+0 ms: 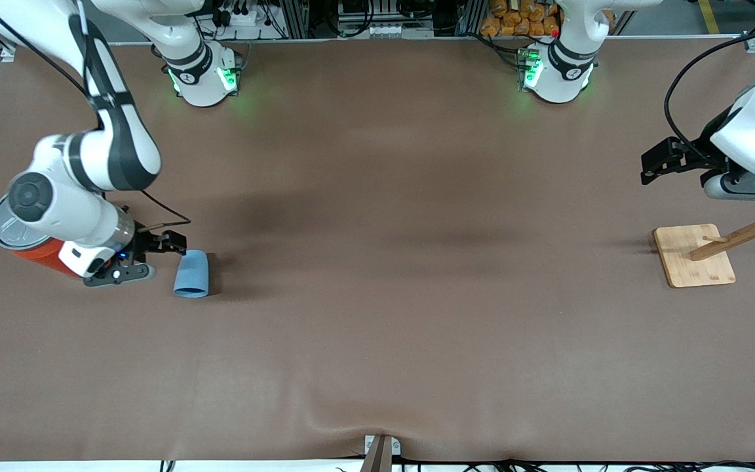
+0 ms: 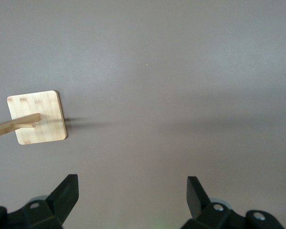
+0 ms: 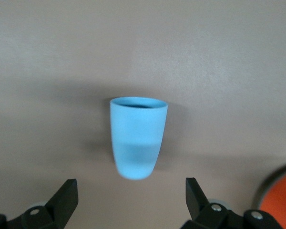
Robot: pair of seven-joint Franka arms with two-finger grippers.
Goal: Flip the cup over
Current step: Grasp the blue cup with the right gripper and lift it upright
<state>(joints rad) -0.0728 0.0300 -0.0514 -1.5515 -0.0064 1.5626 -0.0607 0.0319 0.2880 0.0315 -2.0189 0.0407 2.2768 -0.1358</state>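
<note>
The light-blue cup (image 1: 192,274) lies on its side on the brown table, toward the right arm's end, with its wider rim end nearer the front camera. In the right wrist view the cup (image 3: 137,136) shows its dark inside at the rim, and its base end points toward the jaws. My right gripper (image 1: 161,257) is open and empty, well above the table near the cup, with the fingers spread wider than the cup (image 3: 132,191). My left gripper (image 1: 653,164) waits open and empty (image 2: 132,188) above the table at the left arm's end.
A big orange-red can (image 1: 37,252) stands right beside the right arm's wrist, partly hidden by it; its edge shows in the right wrist view (image 3: 281,195). A wooden stand with pegs on a square base (image 1: 693,255) stands below the left gripper (image 2: 37,117).
</note>
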